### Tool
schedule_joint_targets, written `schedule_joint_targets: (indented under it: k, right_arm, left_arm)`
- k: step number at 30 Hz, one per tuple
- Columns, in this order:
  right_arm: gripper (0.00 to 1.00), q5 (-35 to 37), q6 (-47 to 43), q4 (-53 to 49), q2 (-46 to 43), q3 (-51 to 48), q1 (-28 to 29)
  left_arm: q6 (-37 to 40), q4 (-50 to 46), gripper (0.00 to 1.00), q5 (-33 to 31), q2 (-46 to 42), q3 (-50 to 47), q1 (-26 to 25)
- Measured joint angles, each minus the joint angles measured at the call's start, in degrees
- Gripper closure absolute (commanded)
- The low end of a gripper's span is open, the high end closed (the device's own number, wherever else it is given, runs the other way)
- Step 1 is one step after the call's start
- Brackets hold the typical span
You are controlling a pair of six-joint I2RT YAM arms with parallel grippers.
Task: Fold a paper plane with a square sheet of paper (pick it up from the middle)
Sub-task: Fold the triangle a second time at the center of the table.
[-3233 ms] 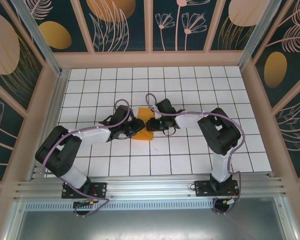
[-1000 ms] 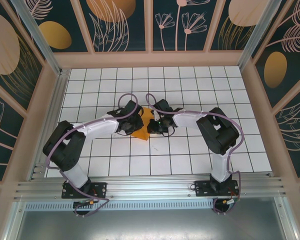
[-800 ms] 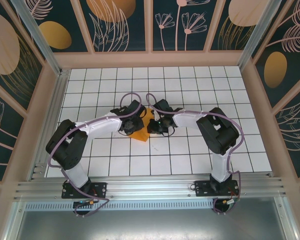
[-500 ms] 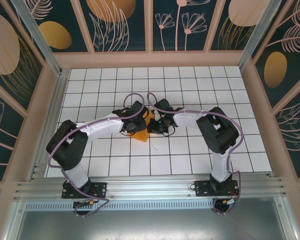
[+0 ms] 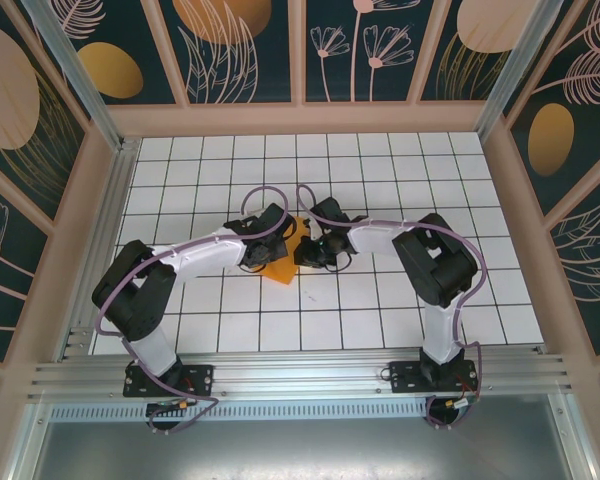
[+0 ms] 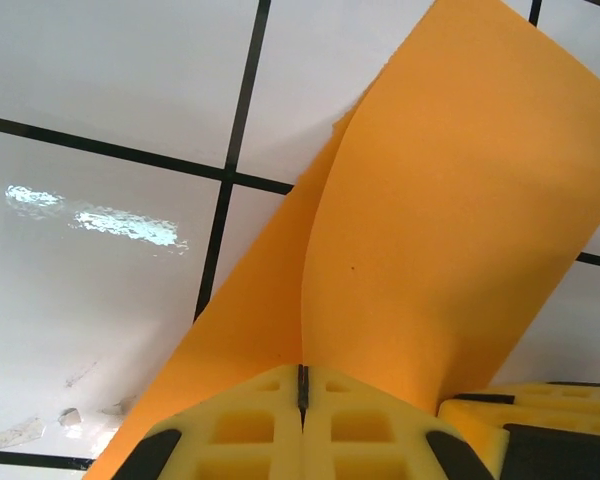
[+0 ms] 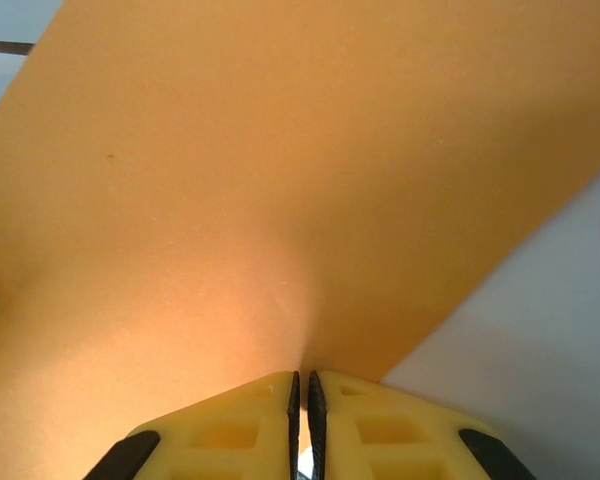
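Orange and bowed upward, the square sheet of paper (image 5: 283,265) sits mid-table on white tiles (image 5: 380,180). Both arms bend inward to it. The left gripper (image 6: 302,390) at its 9 o'clock and the right gripper (image 7: 300,388) at 3 o'clock each pinch it (pads nearly touching).

The square sheet of paper (image 5: 280,268) sits near the middle of the tiled table (image 5: 380,320), partly raised off it. The left gripper (image 5: 283,244) meets it from the left and the right gripper (image 5: 301,250) from the right, close together. The arm bases stand at the near edge, well apart from the sheet.
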Motion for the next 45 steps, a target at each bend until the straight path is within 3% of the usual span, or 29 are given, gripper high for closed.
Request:
schedule_joint_targets:
  k: [7, 17, 25, 31, 45]
  right_arm:
    - [0.81, 0.02, 2.80, 1.46, -0.13, 0.74, -3.02]
    - [0.81, 2.64, 2.73, 1.01, 4.92, 10.32, -6.14]
    - [0.82, 2.75, 2.75, 0.39, 7.63, 11.19, -6.47]
    - [0.82, -0.39, 4.02, 1.75, 8.04, 10.71, -7.78]
    - [0.82, -5.14, 7.48, 7.50, 8.04, 7.72, -9.20]
  left_arm:
    - [3.28, -0.24, 0.99, -0.48, 0.09, -0.83, 0.00]
    - [6.95, -1.22, 0.99, -4.22, 1.27, -0.63, -1.18]
    - [8.44, -3.54, 0.99, -8.90, 4.66, 3.52, -5.60]
    - [9.51, -3.63, 0.98, -10.62, 5.42, 6.25, -8.74]
    - [6.23, -2.25, 0.92, -8.85, 10.34, 9.84, -8.92]
